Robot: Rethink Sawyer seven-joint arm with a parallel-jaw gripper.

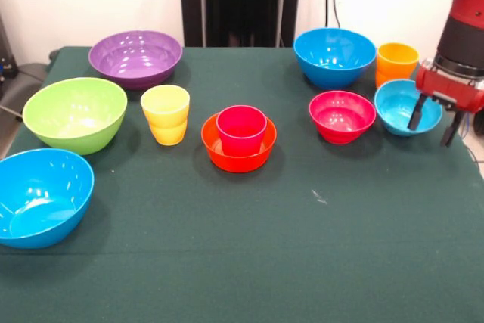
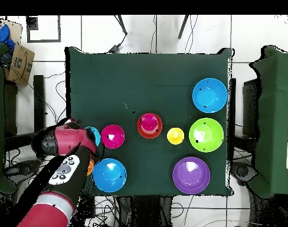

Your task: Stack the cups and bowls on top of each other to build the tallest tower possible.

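Observation:
My gripper (image 1: pixel 434 123) hangs open and empty at the right edge of the table. Its left finger is in front of the right rim of the small light blue bowl (image 1: pixel 399 106). The small red bowl (image 1: pixel 342 115) sits left of that bowl. The orange cup (image 1: pixel 396 62) and a large blue bowl (image 1: pixel 334 56) stand behind them. The red-pink cup (image 1: pixel 241 130) stands inside the orange bowl (image 1: pixel 237 155) at the middle. The yellow cup (image 1: pixel 165 114) stands to its left. In the overhead view my arm (image 2: pixel 64 155) covers most of the light blue bowl (image 2: pixel 94 135) and of the orange cup (image 2: pixel 90 168).
The purple bowl (image 1: pixel 136 57) is at the back left, the lime green bowl (image 1: pixel 76 113) at the left, and a second large blue bowl (image 1: pixel 41 196) at the front left. The table's right edge lies just beyond the gripper.

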